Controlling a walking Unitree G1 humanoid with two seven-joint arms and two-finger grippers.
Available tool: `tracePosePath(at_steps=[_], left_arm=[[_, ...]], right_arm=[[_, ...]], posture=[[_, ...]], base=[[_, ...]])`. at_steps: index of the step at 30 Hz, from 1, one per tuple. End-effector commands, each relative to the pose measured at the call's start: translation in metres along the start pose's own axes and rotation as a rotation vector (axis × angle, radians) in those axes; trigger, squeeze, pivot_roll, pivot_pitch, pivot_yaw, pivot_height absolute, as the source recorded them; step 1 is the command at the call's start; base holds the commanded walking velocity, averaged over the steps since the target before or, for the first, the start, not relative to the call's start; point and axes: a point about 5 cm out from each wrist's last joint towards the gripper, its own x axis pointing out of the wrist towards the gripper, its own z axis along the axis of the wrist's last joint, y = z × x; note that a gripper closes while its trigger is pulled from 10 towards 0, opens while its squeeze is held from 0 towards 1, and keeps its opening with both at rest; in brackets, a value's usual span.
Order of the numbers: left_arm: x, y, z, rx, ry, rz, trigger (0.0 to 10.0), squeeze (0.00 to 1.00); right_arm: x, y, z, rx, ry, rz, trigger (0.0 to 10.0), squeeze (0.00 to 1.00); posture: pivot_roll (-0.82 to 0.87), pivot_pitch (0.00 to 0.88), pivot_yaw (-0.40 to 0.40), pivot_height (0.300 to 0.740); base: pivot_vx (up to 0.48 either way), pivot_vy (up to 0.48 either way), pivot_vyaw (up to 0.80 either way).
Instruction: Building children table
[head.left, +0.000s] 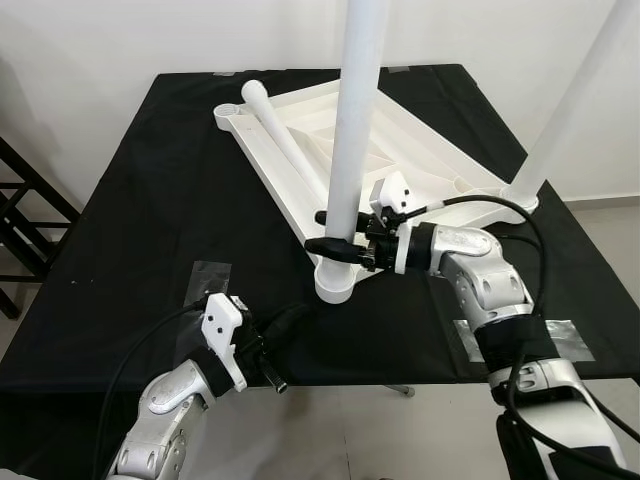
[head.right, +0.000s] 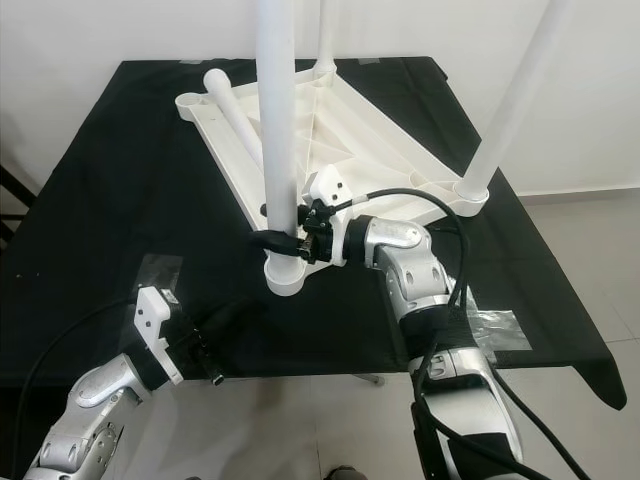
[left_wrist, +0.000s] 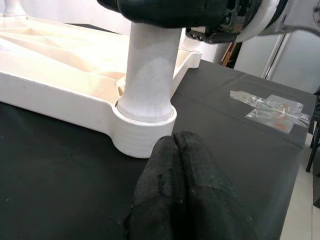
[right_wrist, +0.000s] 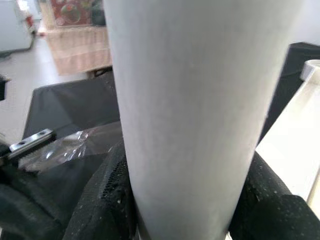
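Note:
A white children's table top (head.left: 272, 185) lies upside down on a black-covered table (head.left: 150, 200). One white leg (head.left: 355, 110) stands upright in the near corner socket (head.left: 335, 285). My right gripper (head.left: 335, 232) is shut on this leg just above the socket, its black fingers (right_wrist: 105, 200) wrapped round it. Another leg (head.left: 575, 100) stands in the right corner, and a loose leg (head.left: 285, 140) lies across the top. My left gripper (head.left: 298, 316) rests low on the cloth just short of the socket (left_wrist: 142, 132), its fingers (left_wrist: 180, 165) pressed together with nothing between them.
Clear tape patches stick to the cloth at the front left (head.left: 205, 275) and front right (head.left: 560, 335). A dark rack (head.left: 20, 220) stands left of the table. The table's front edge runs close under my arms, with pale floor (head.left: 340, 430) below.

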Motion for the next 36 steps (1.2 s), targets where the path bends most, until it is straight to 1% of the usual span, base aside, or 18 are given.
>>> tracePosePath(at_steps=[1, 2, 4, 5, 9, 10, 11, 12, 14, 21, 22, 24, 25, 28, 33, 34, 35, 36], left_arm=[[-0.003, -0.002, -0.003, -0.001, 0.011, 0.001, 10.0, 0.00], [-0.004, -0.002, -0.003, 0.000, 0.010, 0.002, 10.0, 0.00], [-0.004, -0.002, -0.003, 0.000, 0.010, 0.002, 10.0, 0.00], [-0.004, -0.002, -0.002, 0.001, 0.010, 0.002, 10.0, 0.00], [-0.004, -0.002, -0.002, 0.001, 0.010, 0.002, 10.0, 0.00], [-0.004, -0.002, -0.002, 0.002, 0.010, 0.003, 10.0, 0.00], [-0.004, -0.002, -0.002, 0.002, 0.010, 0.003, 10.0, 0.00], [-0.004, -0.002, -0.002, 0.002, 0.010, 0.004, 10.0, 0.00], [-0.004, -0.001, -0.002, 0.002, 0.012, 0.001, 10.0, 0.00], [-0.004, -0.001, -0.002, 0.004, 0.008, 0.012, 10.0, 0.00], [-0.004, -0.001, -0.001, 0.005, 0.006, 0.015, 10.0, 0.00], [-0.004, -0.001, -0.001, 0.004, 0.006, 0.016, 10.0, 0.00], [-0.004, -0.001, -0.002, 0.003, 0.006, 0.014, 10.0, 0.00], [-0.004, -0.001, -0.002, 0.002, 0.006, 0.013, 10.0, 0.00], [-0.003, -0.002, -0.002, 0.000, 0.006, 0.012, 10.0, 0.00], [-0.002, -0.002, -0.002, -0.001, 0.004, 0.013, 10.0, 0.00], [-0.002, -0.002, -0.002, -0.001, 0.003, 0.014, 10.0, 0.00], [-0.002, -0.002, -0.002, -0.001, 0.003, 0.014, 10.0, 0.00]], right_arm=[[-0.001, 0.010, -0.026, 0.075, 0.069, -0.118, 0.0, 0.00], [-0.002, 0.014, -0.042, 0.121, 0.122, -0.382, 0.0, 0.00], [-0.002, 0.014, -0.042, 0.121, 0.122, -0.382, 0.0, 0.00], [-0.006, 0.017, -0.052, 0.150, 0.167, -0.570, 0.0, 0.00], [-0.006, 0.017, -0.052, 0.150, 0.167, -0.570, 0.0, 0.00], [-0.006, 0.035, -0.063, 0.214, 0.197, -0.699, 0.0, 0.00], [-0.006, 0.035, -0.063, 0.214, 0.197, -0.699, 0.0, 0.00], [0.003, 0.051, -0.065, 0.229, 0.196, -0.708, 0.0, 0.00], [0.013, 0.058, -0.062, 0.225, 0.178, -0.678, 0.0, 0.00], [0.029, 0.050, -0.051, 0.200, 0.138, -0.622, 0.0, 0.00], [0.030, 0.046, -0.049, 0.196, 0.132, -0.623, 10.0, 0.00], [0.031, 0.043, -0.046, 0.203, 0.114, -0.606, 10.0, 0.00], [0.032, 0.042, -0.043, 0.216, 0.097, -0.554, 10.0, 1.00], [0.033, 0.045, -0.037, 0.237, 0.088, -0.524, 10.0, 1.00], [0.033, 0.045, -0.022, 0.183, 0.033, -0.407, 10.0, 1.00], [0.031, 0.044, -0.012, 0.135, -0.002, -0.290, 10.0, 0.17], [0.028, 0.042, -0.005, 0.077, -0.018, -0.144, 10.0, 0.00], [0.028, 0.042, -0.005, 0.077, -0.018, -0.144, 10.0, 0.00]], posture=[[0.06, 0.125, -0.012, 0.740], [0.06, 0.129, -0.016, 0.740], [0.06, 0.129, -0.016, 0.740], [0.06, 0.129, -0.016, 0.740], [0.06, 0.129, -0.016, 0.740], [0.06, 0.136, -0.013, 0.740], [0.06, 0.136, -0.013, 0.740], [0.05, 0.131, 0.002, 0.740], [0.05, 0.129, -0.008, 0.740], [0.06, 0.132, -0.014, 0.740], [0.06, 0.133, -0.014, 0.740], [0.05, 0.133, -0.012, 0.740], [0.05, 0.133, -0.012, 0.740], [0.05, 0.133, -0.012, 0.740], [0.05, 0.132, -0.014, 0.740], [0.05, 0.129, -0.017, 0.740], [0.05, 0.127, -0.018, 0.740], [0.05, 0.127, -0.018, 0.740]], base=[[0.000, 0.000, 0.00], [0.000, 0.000, 0.00], [0.000, 0.000, 0.00], [0.000, 0.000, 0.00], [0.000, 0.000, 0.00], [0.000, 0.000, 0.00], [0.000, 0.000, 0.00], [0.000, 0.000, 0.00], [0.000, 0.000, 0.00], [0.000, 0.000, 0.00], [0.000, 0.000, 0.00], [0.000, 0.000, 0.00], [0.000, 0.000, 0.00], [0.000, 0.000, 0.00], [0.000, 0.000, 0.00], [0.000, 0.000, 0.00], [0.000, 0.000, 0.00], [0.000, 0.000, 0.00]])
